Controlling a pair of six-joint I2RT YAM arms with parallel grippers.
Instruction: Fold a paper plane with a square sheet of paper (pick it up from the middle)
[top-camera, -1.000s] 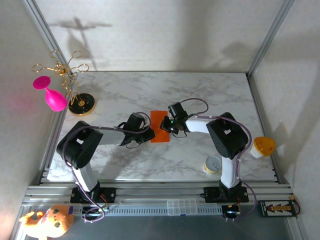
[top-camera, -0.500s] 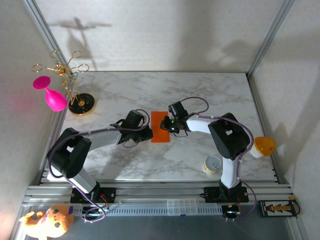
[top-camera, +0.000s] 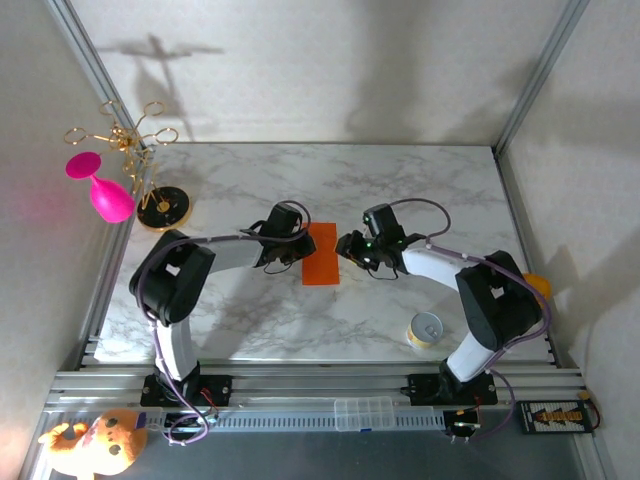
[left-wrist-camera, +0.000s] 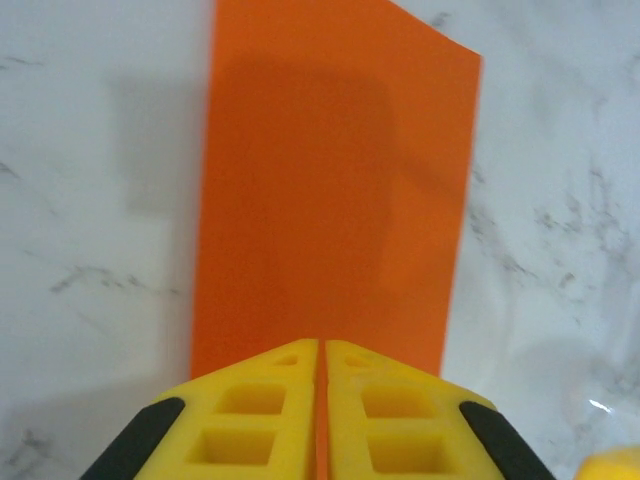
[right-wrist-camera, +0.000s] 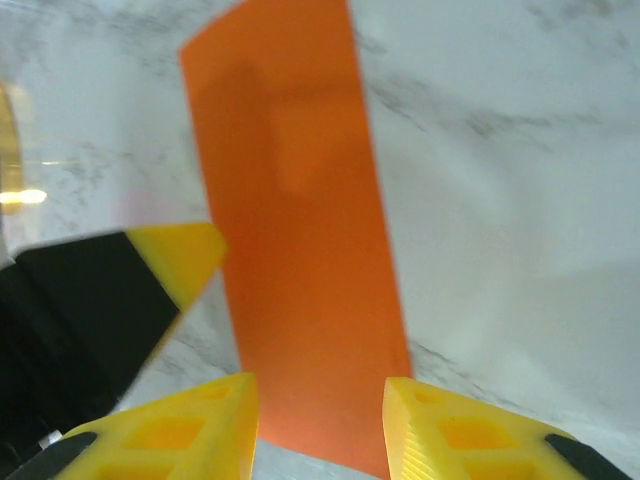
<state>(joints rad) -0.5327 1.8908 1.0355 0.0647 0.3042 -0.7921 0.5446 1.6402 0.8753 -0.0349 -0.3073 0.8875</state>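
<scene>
The orange sheet of paper (top-camera: 321, 256) lies flat on the marble table (top-camera: 400, 180) as an upright rectangle, about twice as long as wide. My left gripper (top-camera: 301, 250) is shut, its yellow tips (left-wrist-camera: 321, 346) over the sheet's left edge with the paper (left-wrist-camera: 335, 190) stretching away in front. My right gripper (top-camera: 350, 248) stands open at the sheet's right edge. In the right wrist view its fingers (right-wrist-camera: 318, 392) straddle the near end of the paper (right-wrist-camera: 295, 230) without touching it, and a left gripper fingertip (right-wrist-camera: 185, 258) shows on the far side.
A small yellow can (top-camera: 426, 330) stands near the front right, close to the right arm's elbow. An orange-yellow cup (top-camera: 538, 284) peeks out behind that arm. A pink goblet (top-camera: 103, 192) and a gold stand (top-camera: 162, 208) are at the far left.
My right gripper has risen and moved slightly right, to the sheet's right edge. My left gripper has shifted up along the sheet's left edge. The paper stays flat in place.
</scene>
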